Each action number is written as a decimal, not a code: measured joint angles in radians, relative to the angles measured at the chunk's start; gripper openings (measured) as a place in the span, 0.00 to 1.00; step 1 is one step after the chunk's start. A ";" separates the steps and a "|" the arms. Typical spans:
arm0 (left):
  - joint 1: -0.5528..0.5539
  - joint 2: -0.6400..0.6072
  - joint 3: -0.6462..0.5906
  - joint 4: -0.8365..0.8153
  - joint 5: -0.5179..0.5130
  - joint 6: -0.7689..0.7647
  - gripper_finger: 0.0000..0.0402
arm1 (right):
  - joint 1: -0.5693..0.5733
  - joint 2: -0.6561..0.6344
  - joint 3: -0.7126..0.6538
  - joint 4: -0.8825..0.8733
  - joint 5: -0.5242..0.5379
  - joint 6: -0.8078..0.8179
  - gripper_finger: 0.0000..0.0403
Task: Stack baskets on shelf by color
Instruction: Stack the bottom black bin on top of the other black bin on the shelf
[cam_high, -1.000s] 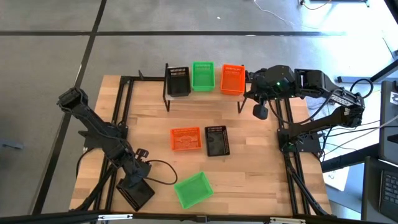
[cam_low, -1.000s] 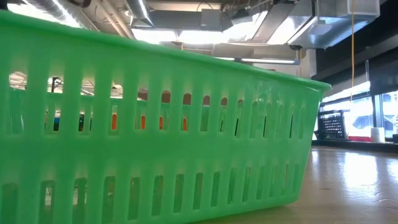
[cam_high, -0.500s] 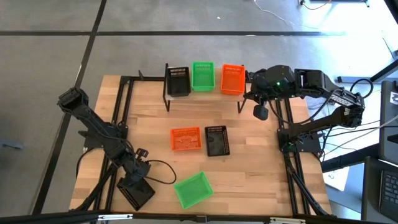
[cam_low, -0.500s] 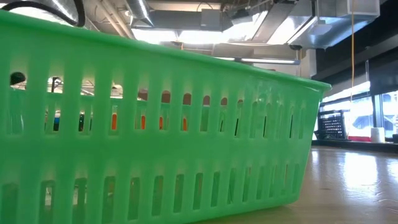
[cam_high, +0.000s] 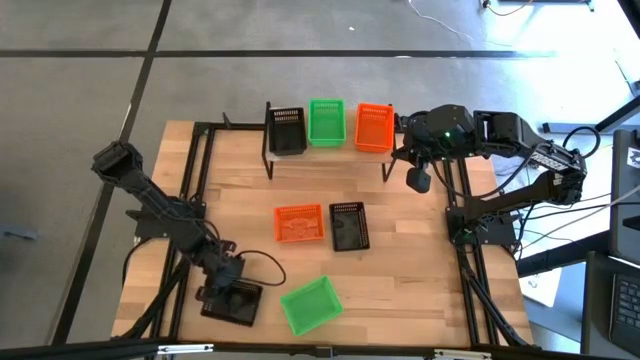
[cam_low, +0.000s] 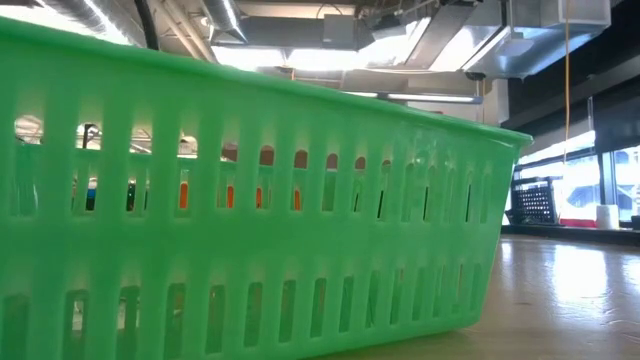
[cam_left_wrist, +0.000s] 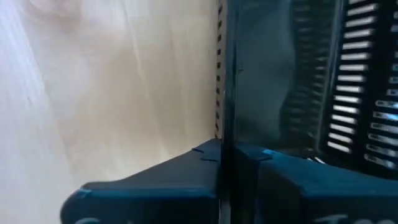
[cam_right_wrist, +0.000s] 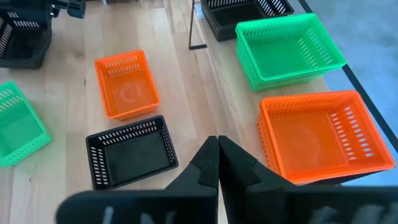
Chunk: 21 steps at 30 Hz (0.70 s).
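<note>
The black basket (cam_high: 233, 303) the left arm is working on sits at the table's near-left corner, just left of a loose green basket (cam_high: 311, 304) that lies askew near the front edge — the same green basket fills almost the whole low view. The left gripper (cam_high: 226, 285) is down on this black basket; in the left wrist view its dark fingers (cam_left_wrist: 186, 186) meet on the basket's thin wall, pinching it, with slotted black plastic on one side and bare wood on the other. In the middle of the table (cam_high: 240, 190) an orange basket (cam_high: 299, 223) and a second black basket (cam_high: 348, 225) lie side by side, touching or nearly so. On the shelf (cam_high: 330, 150) at the far edge stand black, green and orange baskets, left to right. The right gripper (cam_high: 418, 180) hangs off the shelf's right end — fingers pressed together, holding nothing.
</note>
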 joint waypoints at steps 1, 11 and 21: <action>0.006 0.000 0.006 -0.003 0.015 -0.026 0.01 | 0.000 0.000 0.000 0.000 0.000 0.000 0.00; 0.083 -0.062 0.107 -0.013 0.023 -0.310 0.00 | 0.000 0.000 0.000 0.001 0.002 -0.008 0.00; 0.127 -0.232 0.263 -0.073 -0.320 -0.471 0.00 | 0.000 0.000 0.000 0.015 0.002 -0.037 0.00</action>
